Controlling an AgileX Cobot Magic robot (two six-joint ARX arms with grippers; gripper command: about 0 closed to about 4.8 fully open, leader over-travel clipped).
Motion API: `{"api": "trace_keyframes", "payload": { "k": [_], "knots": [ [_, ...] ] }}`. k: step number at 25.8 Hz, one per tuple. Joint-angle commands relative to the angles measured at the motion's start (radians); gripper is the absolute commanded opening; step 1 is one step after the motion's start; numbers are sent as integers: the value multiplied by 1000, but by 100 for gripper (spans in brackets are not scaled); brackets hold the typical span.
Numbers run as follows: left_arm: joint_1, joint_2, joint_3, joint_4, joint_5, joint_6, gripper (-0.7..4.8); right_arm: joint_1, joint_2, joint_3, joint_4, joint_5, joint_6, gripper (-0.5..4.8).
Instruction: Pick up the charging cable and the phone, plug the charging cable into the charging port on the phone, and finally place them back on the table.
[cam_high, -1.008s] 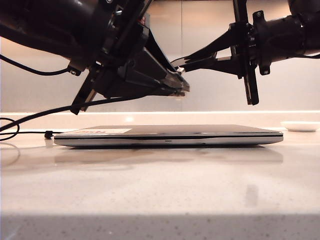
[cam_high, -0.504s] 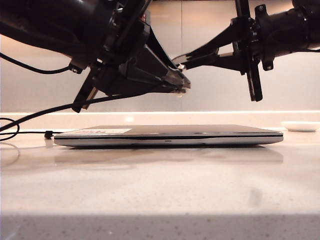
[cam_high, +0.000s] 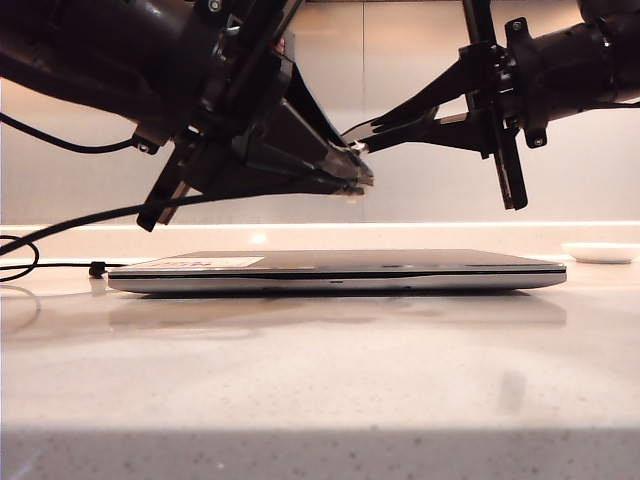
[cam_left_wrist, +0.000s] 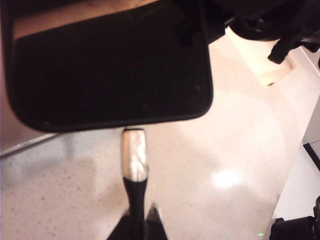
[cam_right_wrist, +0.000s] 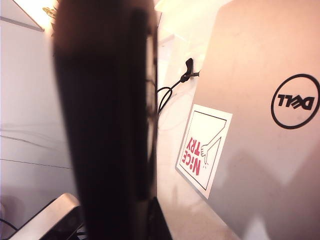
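The black phone (cam_left_wrist: 110, 65) hangs above the table (cam_high: 320, 380), and my right gripper (cam_right_wrist: 120, 225) is shut on it; the right wrist view shows the phone (cam_right_wrist: 107, 115) edge-on. In the exterior view my right gripper (cam_high: 375, 130) reaches in from the right. My left gripper (cam_left_wrist: 139, 220) is shut on the black boot of the charging cable. Its silvery plug (cam_left_wrist: 134, 155) meets the middle of the phone's end edge, where the charging port lies hidden behind the tip. My left gripper (cam_high: 355, 178) sits just below the phone's end. The cable (cam_high: 70, 232) trails down to the left, its bead (cam_high: 97, 268) on the table.
A closed silver laptop (cam_high: 340, 270) with a white sticker (cam_right_wrist: 202, 150) lies on the table directly under both grippers. A shallow white dish (cam_high: 600, 252) stands at the back right. Loose loops of cable (cam_right_wrist: 170, 90) lie beside the laptop's far corner.
My right gripper with the phone rose a little, then sank back and shifted slightly left. My left gripper with the plug stayed almost still.
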Motion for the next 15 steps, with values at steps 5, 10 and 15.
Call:
{"api": "trace_keyframes", "payload": {
  "k": [5,10,15],
  "knots": [
    [3,-4,6,62,-15,-2,-6,39,-10,5,2,-25,-14,-6],
    [3,-4,6,62,-15,-2,-6,35,-10,5,4,-23,-18,-6],
    [2,-4,6,62,-15,-2,29,28,-12,6,10,-21,-18,-6]
  ]
}}
